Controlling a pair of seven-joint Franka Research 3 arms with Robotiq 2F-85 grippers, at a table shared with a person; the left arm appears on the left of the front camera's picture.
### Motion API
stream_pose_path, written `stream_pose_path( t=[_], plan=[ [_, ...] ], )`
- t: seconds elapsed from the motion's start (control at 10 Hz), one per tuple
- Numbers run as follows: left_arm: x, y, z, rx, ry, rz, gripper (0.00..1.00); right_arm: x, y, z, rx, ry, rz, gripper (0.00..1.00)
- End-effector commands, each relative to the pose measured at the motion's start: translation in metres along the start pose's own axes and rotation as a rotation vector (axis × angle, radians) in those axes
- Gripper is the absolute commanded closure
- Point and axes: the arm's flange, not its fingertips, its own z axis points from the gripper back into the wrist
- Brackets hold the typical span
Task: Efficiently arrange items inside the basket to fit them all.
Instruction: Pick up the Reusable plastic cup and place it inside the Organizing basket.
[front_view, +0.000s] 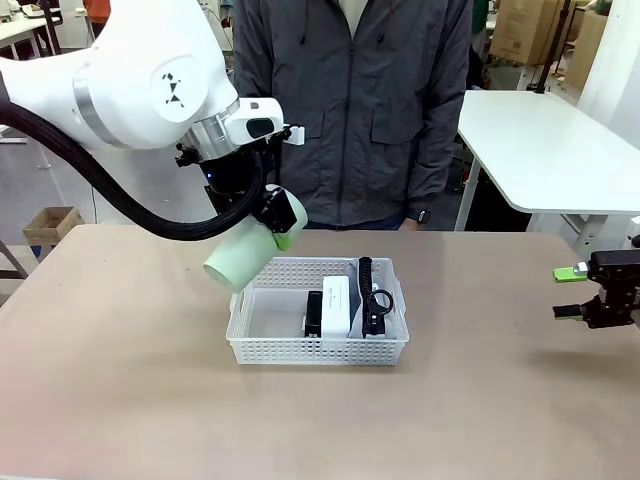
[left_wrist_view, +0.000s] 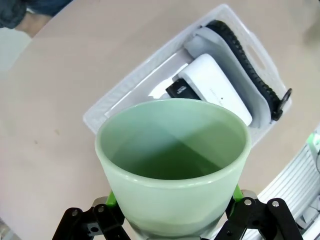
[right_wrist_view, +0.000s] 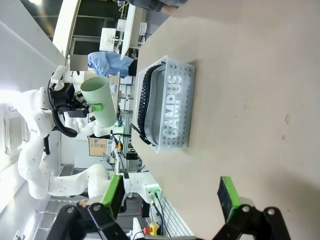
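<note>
My left gripper (front_view: 278, 225) is shut on the pale green cup (front_view: 243, 261), which hangs tilted above the far left corner of the white perforated basket (front_view: 318, 352). In the left wrist view the cup (left_wrist_view: 172, 165) sits between the green pads, its mouth toward the camera. The basket's right half holds a small black block (front_view: 314, 313), a white box (front_view: 336, 305) and the grey pouch (front_view: 352, 283) with its black strap (front_view: 368, 295); its left half is bare. My right gripper (front_view: 590, 292) stands open over the table's right edge, well apart from the basket (right_wrist_view: 172, 107).
A person in a dark jacket (front_view: 350, 110) stands at the far side of the table, right behind the basket. A second white table (front_view: 550, 150) stands at the back right. Open tabletop (front_view: 300, 420) lies in front of the basket and on both sides.
</note>
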Motion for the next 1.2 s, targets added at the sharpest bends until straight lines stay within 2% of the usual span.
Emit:
stream_pose_path(
  t=[0.0,0.1,0.2,0.4,0.5,0.7,0.8,1.1],
  plan=[
    [-0.006,-0.003,0.001,0.036,-0.01,0.018,0.12,-0.001,0.003,0.002,-0.001,0.013,-0.005,0.0],
    [0.0,0.0,0.0,0.0,0.0,0.0,0.12,-0.001,0.003,0.002,-0.001,0.013,-0.005,0.0],
    [-0.005,-0.012,-0.008,0.025,-0.011,0.134,0.12,-0.001,0.003,0.002,-0.001,0.013,-0.005,0.0],
    [-0.009,-0.025,-0.02,-0.052,0.05,0.295,0.12,-0.001,0.003,0.002,-0.001,0.013,-0.005,0.0],
    [-0.01,-0.022,-0.026,-0.069,0.054,0.416,0.12,-0.001,0.003,0.002,-0.001,0.013,-0.005,0.0],
    [-0.008,-0.018,-0.039,-0.09,-0.014,0.522,0.12,-0.001,0.003,0.002,-0.001,0.013,-0.005,0.0],
    [-0.004,-0.015,-0.048,-0.053,-0.052,0.598,0.12,-0.001,0.003,0.002,-0.001,0.013,-0.005,0.0],
    [0.006,-0.013,-0.072,0.006,-0.01,0.659,0.12,-0.001,0.003,0.002,-0.001,0.013,-0.005,0.0]
  ],
)
